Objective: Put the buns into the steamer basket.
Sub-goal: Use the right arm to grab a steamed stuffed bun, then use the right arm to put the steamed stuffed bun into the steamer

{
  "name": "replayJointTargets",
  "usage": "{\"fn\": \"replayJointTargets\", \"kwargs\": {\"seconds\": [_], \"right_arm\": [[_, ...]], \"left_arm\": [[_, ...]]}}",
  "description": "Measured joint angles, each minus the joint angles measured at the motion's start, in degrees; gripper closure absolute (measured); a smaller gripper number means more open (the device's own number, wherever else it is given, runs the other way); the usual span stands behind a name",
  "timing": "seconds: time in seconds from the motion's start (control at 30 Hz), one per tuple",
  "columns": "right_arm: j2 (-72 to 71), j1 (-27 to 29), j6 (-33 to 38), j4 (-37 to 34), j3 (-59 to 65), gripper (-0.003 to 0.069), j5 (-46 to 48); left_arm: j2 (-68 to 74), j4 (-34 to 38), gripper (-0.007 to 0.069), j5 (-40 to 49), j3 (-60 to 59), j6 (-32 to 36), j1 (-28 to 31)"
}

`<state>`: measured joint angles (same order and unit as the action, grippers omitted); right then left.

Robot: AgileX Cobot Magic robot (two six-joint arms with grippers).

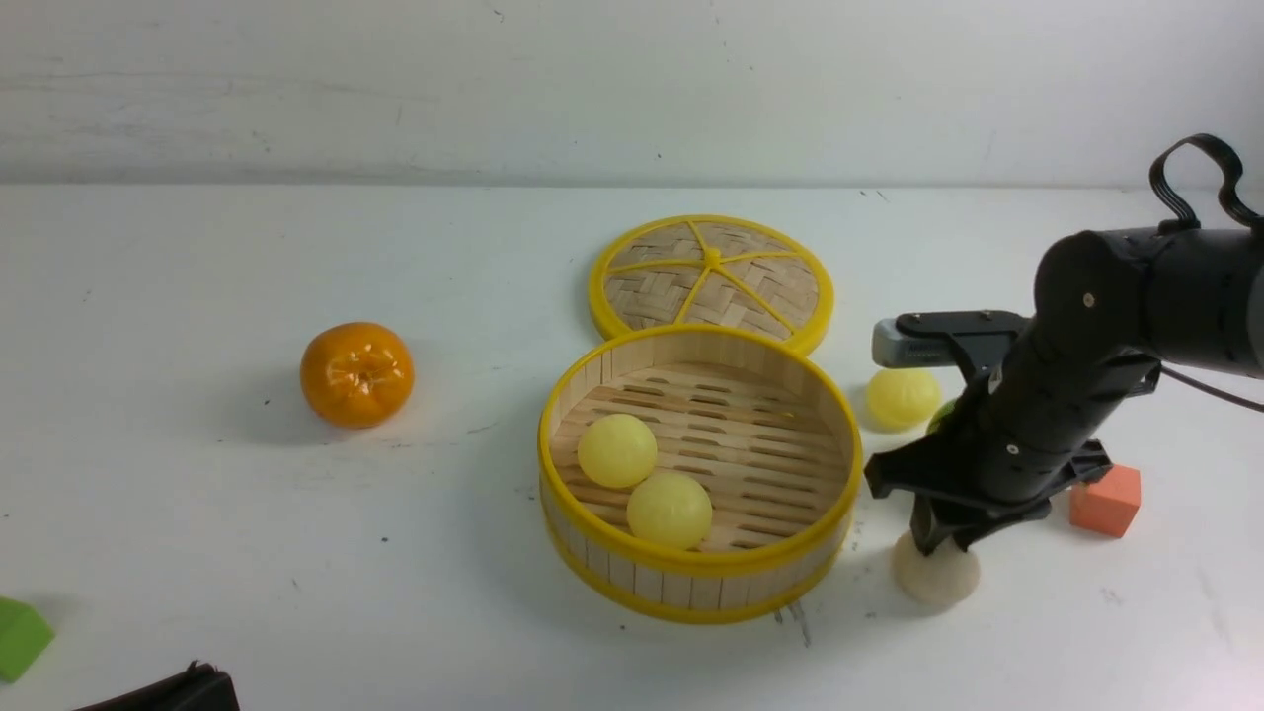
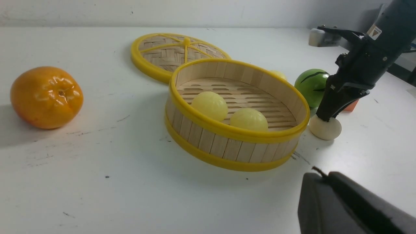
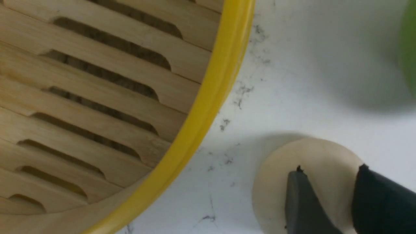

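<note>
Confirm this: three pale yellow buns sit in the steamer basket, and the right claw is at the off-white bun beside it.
Wrong count: the front view shows two pale yellow buns in the steamer basket, not three. The right claw is at the off-white bun beside it.

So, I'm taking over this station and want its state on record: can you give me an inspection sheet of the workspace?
Surface: white table, scuffed, dark specks.
Job's things: steamer basket holds two pale yellow buns; third yellow bun and off-white bun lie on the table outside it.
Clutter: lid, orange, watermelon ball, orange cube, green block.
Grippers: right pincer open, tips at the off-white bun's top; left pincer shut, at the near left edge.
Cables: black loop on the right arm.
Surroundings: plain white wall.
</note>
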<state>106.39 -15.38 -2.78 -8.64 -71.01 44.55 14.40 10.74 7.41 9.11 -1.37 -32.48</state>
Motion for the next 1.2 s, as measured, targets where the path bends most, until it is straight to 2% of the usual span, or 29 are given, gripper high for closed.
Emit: {"fn": "replayJointTargets", "kwargs": {"seconds": [0.17,0.23,0.27,0.37,0.53,0.77,0.87,1.1,1.2], "right_arm": [[0.0,0.0,0.0,0.04,0.0,0.0491,0.38],[0.0,0.0,0.15,0.04,0.0,0.0547,0.68],[0.0,0.0,0.59,0.04,0.0,0.0609,0.9],[-0.18,0.0,0.98,0.04,0.0,0.0658,1.44],[-4.75,-0.83,1.53,-0.83,0.0,0.0656,3.61],[-9.51,-7.25,4.01,-4.98,-7.33,0.0652,4.18],[-4.54,-9.05,4.12,-5.35,-12.42,0.0652,3.61],[5.22,-9.17,2.78,-4.88,-17.41,0.0631,3.38],[8.24,-9.17,1.88,-4.22,-18.29,0.0564,3.26]], "left_arm": [[0.0,0.0,0.0608,0.0,0.0,0.0,0.0],[0.0,0.0,0.0608,0.0,0.0,0.0,0.0],[0.0,0.0,0.0608,0.0,0.0,0.0,0.0],[0.0,0.0,0.0608,0.0,0.0,0.0,0.0],[0.0,0.0,0.0608,0.0,0.0,0.0,0.0],[0.0,0.0,0.0608,0.0,0.0,0.0,0.0],[0.0,0.0,0.0608,0.0,0.0,-0.02,0.0],[0.0,0.0,0.0608,0.0,0.0,-0.02,0.0],[0.0,0.0,0.0608,0.0,0.0,-0.02,0.0]]}}
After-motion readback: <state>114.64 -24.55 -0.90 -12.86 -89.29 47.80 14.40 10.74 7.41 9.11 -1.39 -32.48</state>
